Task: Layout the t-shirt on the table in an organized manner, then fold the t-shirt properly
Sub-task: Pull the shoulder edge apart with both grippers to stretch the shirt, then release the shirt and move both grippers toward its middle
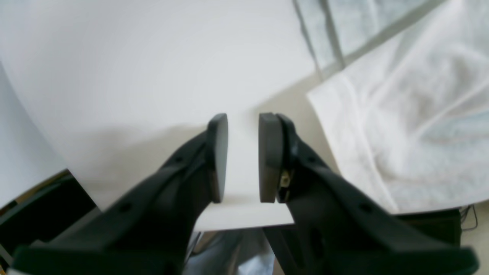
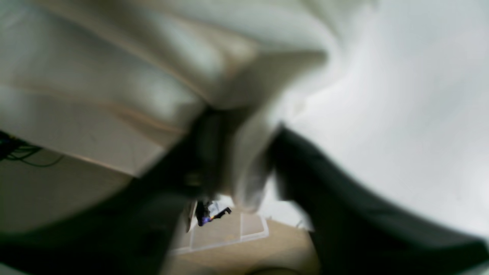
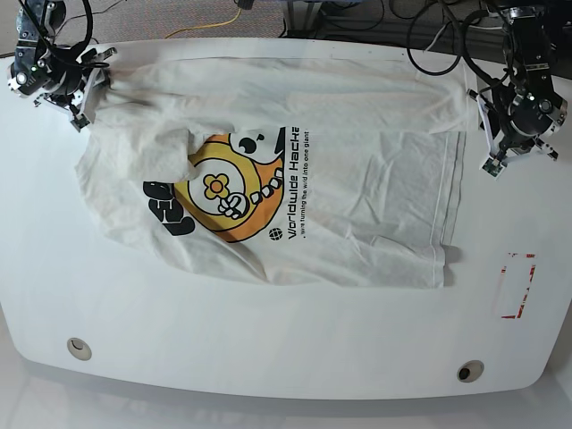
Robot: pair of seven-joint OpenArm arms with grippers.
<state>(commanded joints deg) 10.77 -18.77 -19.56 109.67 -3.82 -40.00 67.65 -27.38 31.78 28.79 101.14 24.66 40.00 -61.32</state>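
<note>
Lying graphic-side up across the middle and upper part of the base view, the t-shirt (image 3: 295,188) is spread over the table (image 3: 268,331), wrinkled, with one sleeve folded over onto the orange print at the left. At the upper left of the frame, the right gripper (image 3: 85,89) meets the shirt's corner; its blurred wrist view shows cloth pinched between the dark fingers (image 2: 305,164). At the upper right, the left gripper (image 1: 242,156) hovers just beside the hem, pads narrowly parted with nothing between them. A red-outlined rectangle (image 3: 516,286) sits at the right.
</note>
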